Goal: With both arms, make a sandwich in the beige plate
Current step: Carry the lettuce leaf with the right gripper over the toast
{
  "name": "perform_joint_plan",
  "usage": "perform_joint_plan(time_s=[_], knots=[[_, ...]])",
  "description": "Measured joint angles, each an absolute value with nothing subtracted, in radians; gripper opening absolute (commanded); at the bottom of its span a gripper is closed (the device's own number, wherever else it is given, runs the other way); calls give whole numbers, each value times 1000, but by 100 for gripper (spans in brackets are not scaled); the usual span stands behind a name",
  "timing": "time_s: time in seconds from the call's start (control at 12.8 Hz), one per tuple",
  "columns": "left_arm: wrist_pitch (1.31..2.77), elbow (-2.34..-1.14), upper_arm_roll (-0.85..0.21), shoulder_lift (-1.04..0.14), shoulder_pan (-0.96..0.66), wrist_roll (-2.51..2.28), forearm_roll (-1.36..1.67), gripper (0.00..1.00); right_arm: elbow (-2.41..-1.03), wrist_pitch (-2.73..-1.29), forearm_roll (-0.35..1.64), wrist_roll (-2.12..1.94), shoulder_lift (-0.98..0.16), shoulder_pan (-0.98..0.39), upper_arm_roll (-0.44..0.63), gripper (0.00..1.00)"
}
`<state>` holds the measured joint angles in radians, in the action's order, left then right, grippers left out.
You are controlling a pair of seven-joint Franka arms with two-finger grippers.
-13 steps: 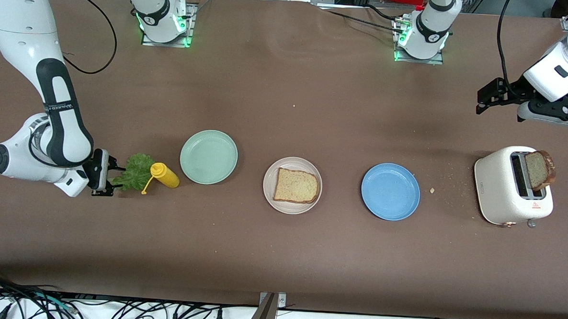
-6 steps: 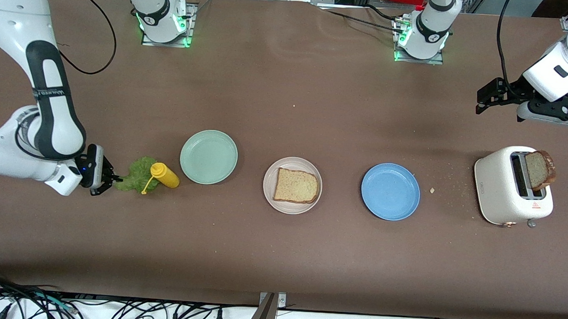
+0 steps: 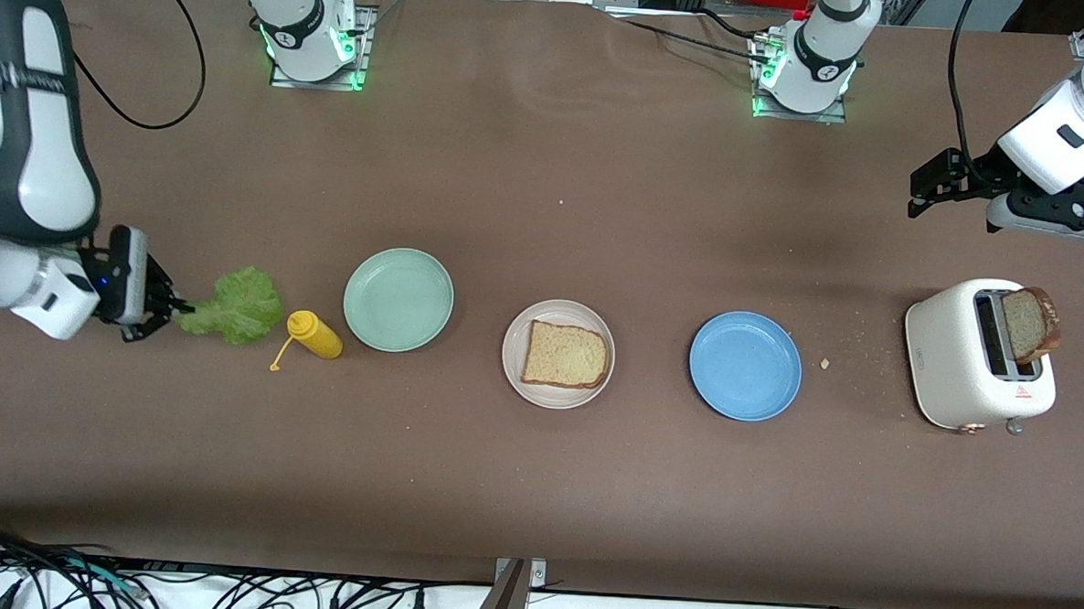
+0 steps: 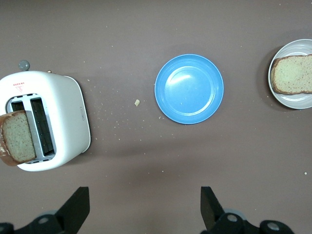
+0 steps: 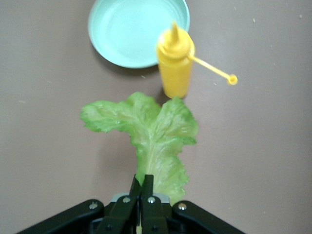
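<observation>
My right gripper (image 3: 169, 306) (image 5: 142, 181) is shut on the stem end of a ruffled green lettuce leaf (image 3: 231, 305) (image 5: 151, 134), held up over the table at the right arm's end. One bread slice (image 3: 564, 355) (image 4: 292, 74) lies flat on the beige plate (image 3: 516, 367) (image 4: 292, 101) at the table's middle. A second slice (image 3: 1029, 324) (image 4: 17, 137) stands in a slot of the white toaster (image 3: 970, 355) (image 4: 66, 117). My left gripper (image 3: 922, 193) (image 4: 145, 209) hangs open above the table at the left arm's end, over the space beside the toaster, with nothing between its fingers.
A yellow squeeze bottle (image 3: 316, 335) (image 5: 174, 61) stands beside the lettuce, its cap dangling on a strap. A mint-green plate (image 3: 399, 299) (image 5: 131, 31) and a blue plate (image 3: 745, 366) (image 4: 189, 88) flank the beige one. Crumbs dot the table near the toaster.
My right gripper shut on the lettuce, lifted it off the table and drew it away from the yellow bottle toward the right arm's end. The left arm stayed still.
</observation>
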<state>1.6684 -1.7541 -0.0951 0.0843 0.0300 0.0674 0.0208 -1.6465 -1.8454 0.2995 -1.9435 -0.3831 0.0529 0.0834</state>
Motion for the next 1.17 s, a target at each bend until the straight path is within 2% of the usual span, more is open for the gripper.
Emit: perform_joint_plan(time_s=[0.23, 0.55, 0.86, 1.17], knots=[[1668, -1754, -95, 84, 29, 67, 21, 100, -1632, -1691, 278, -1912, -281, 53, 84, 0], [1668, -1754, -96, 84, 26, 67, 21, 100, -1548, -1593, 285, -1786, -262, 18, 76, 0], [1668, -1754, -101, 84, 24, 63, 21, 100, -1522, -1624, 429, -1570, -286, -179, 106, 0], [1668, -1754, -102, 84, 25, 59, 21, 100, -1472, -1799, 613, -1389, -380, -342, 146, 0]])
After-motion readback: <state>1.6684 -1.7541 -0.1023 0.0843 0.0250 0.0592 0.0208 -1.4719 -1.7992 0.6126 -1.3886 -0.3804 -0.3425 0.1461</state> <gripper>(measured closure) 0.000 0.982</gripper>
